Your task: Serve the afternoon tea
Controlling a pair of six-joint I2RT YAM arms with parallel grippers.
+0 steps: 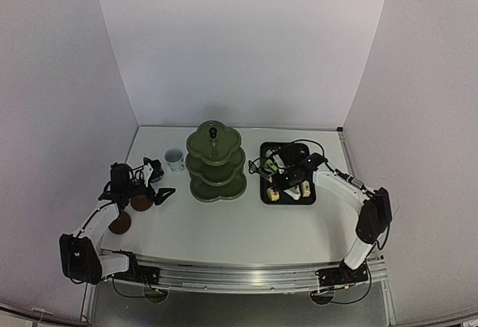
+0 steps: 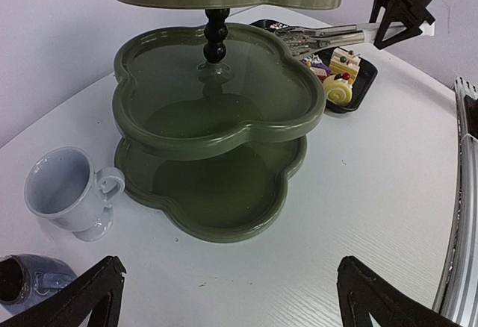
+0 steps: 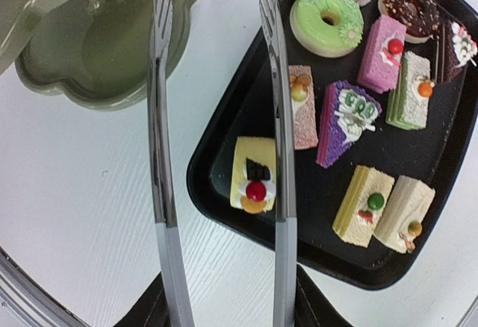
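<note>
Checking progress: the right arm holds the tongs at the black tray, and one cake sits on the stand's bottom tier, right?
No: the left wrist view shows the stand's bottom tier bare. The cakes lie in the black tray; the right gripper holds the tongs.

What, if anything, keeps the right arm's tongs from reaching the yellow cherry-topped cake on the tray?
Probably nothing, so yes: the open tongs hang over the yellow cake at the black tray's corner, with clear gaps around it.

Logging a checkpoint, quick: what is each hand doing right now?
Left hand: open, holding nothing.
Right hand: closed on the metal tongs, nothing between their tips.
</note>
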